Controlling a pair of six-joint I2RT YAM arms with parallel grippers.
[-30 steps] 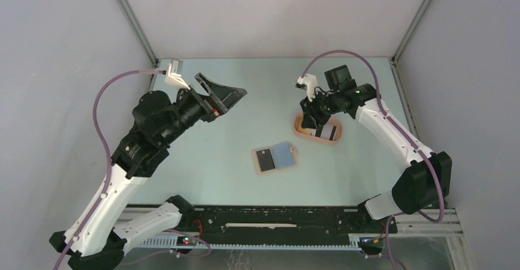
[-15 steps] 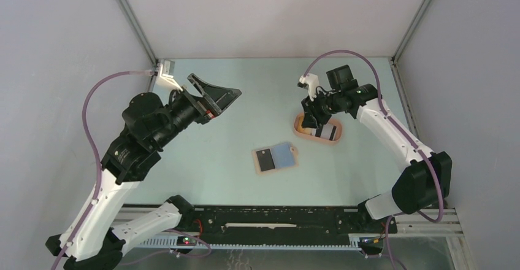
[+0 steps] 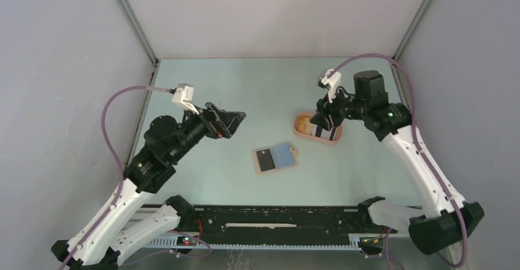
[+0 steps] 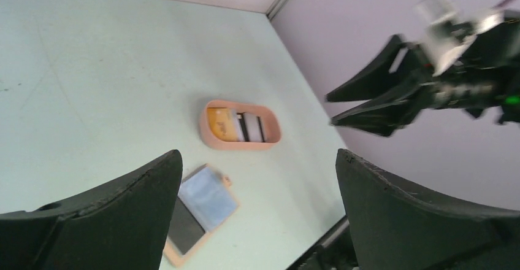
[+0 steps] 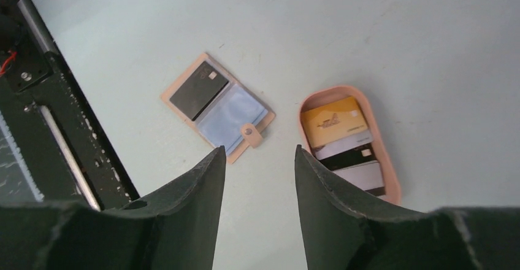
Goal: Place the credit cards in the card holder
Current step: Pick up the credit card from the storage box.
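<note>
The tan card holder point(image 3: 274, 158) lies open flat mid-table, a black card in its left half and a light blue face in its right half; it also shows as the card holder point(image 5: 217, 108) and the card holder point(image 4: 199, 205). More credit cards point(image 5: 336, 121), one yellow and others white, black and grey, lie in the peach-pink tray point(image 3: 335, 138). My right gripper point(image 3: 323, 121) hovers above the tray's left end, open with nothing between its fingers point(image 5: 259, 148). My left gripper point(image 3: 230, 121) hangs wide open and empty in the air left of the holder point(image 4: 258, 153).
The tray point(image 5: 392, 178) sits just right of and behind the holder, a narrow strip of table between them. A black rail point(image 3: 276, 218) runs along the table's near edge. Grey walls close in the left, right and back sides.
My right gripper has lifted off the tray, shifted right, and its jaws have widened. My left arm has swung toward the near side and lower, staying wide open.
</note>
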